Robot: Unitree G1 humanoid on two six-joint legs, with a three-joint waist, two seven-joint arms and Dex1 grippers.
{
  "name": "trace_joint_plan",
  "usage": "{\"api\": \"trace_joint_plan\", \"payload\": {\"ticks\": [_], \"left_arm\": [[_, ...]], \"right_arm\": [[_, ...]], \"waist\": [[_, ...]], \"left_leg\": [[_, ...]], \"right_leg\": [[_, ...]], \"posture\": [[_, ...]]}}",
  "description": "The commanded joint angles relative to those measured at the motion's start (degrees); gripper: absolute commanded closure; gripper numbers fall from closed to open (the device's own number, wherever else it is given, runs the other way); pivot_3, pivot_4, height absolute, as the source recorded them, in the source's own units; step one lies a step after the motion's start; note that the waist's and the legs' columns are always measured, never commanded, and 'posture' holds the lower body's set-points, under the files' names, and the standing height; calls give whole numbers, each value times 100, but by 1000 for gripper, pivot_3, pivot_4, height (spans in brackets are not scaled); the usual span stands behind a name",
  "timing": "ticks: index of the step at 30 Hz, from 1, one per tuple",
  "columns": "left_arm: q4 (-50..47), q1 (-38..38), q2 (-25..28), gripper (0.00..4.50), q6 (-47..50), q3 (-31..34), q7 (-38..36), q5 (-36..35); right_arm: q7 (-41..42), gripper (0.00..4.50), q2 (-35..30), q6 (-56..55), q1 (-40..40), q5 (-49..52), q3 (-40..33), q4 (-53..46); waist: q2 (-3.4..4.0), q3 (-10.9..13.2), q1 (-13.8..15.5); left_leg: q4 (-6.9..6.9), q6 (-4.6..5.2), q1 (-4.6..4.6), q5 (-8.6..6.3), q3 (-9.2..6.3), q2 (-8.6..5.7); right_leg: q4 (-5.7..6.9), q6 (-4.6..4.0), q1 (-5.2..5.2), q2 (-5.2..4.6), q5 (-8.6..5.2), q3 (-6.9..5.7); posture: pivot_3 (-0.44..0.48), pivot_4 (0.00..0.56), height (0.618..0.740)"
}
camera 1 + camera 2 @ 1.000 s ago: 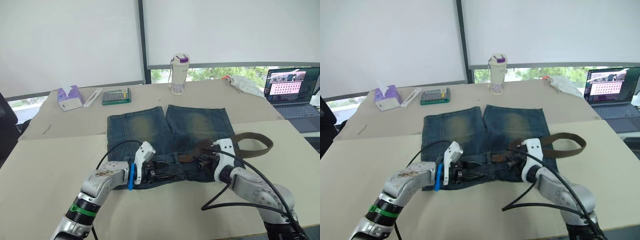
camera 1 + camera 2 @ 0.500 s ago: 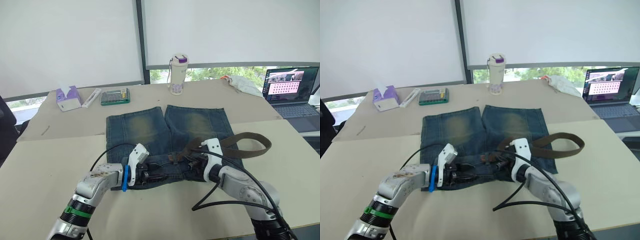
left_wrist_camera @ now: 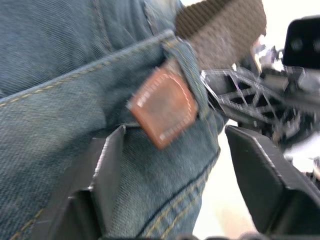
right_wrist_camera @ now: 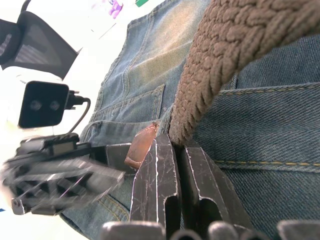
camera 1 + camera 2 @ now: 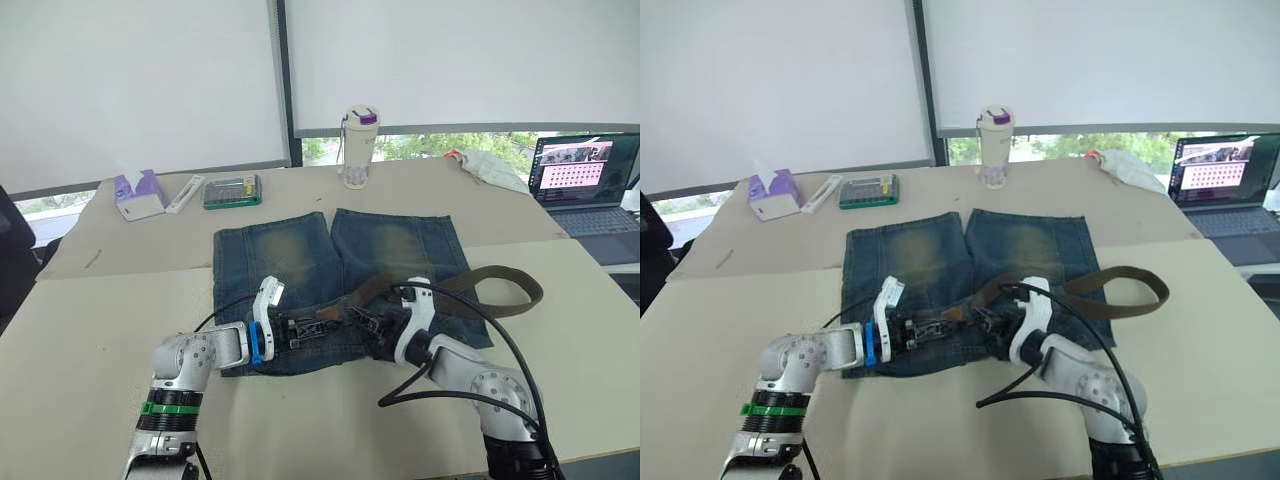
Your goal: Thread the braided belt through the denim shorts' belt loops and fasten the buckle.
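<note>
The braided belt runs down into the right end effector, whose two fingers are pressed together on the strap just behind its reddish-brown leather tip. That tip pokes out from under a belt loop on the waistband of the denim shorts, directly ahead of the left end effector, whose fingers stand spread apart on either side of it, touching nothing but denim. The two end effectors face each other across the middle of the waistband, close together, with the tip between them. Behind the right end effector the rest of the strap climbs over the shorts' leg and swings out in a wide loop on the pale tabletop beyond the shorts' edge. The shorts lie flat, legs pointing away from both end effectors. Well beyond them stand a white bottle with a purple cap, a green calculator and a purple tissue box; an open laptop sits far off past the right end effector.
</note>
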Motion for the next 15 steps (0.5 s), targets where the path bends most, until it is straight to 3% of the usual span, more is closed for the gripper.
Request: {"api": "trace_joint_plan", "payload": {"ticks": [1,5,10,15], "left_arm": [[-37,-101,-25,2929,92,105,28,-152],[-5,-122,-76,4329,152,170,79,-192],[53,-176,-124,4425,205,239,145,-263],[57,-194,-130,4500,235,261,170,-280]], "right_arm": [[90,4500,-45,22,29,72,54,-274],[110,4500,-109,25,65,71,103,-315],[261,4500,-461,-192,76,-251,275,-506],[240,2783,-1151,19,96,-765,726,-1038]], "waist": [[0,0,1],[0,0,3],[-1,0,8],[-2,0,14]], "left_leg": [[0,-9,0,5,1,0],[0,-8,0,5,4,1],[0,-8,-1,5,8,0],[0,-10,-1,6,14,2]], "right_leg": [[0,0,0,0,0,0],[0,0,0,0,0,2],[0,0,0,0,0,2],[-2,0,0,0,0,1]], "posture": [[0,150,740],[0,150,740],[0,150,740],[0,150,740]]}}
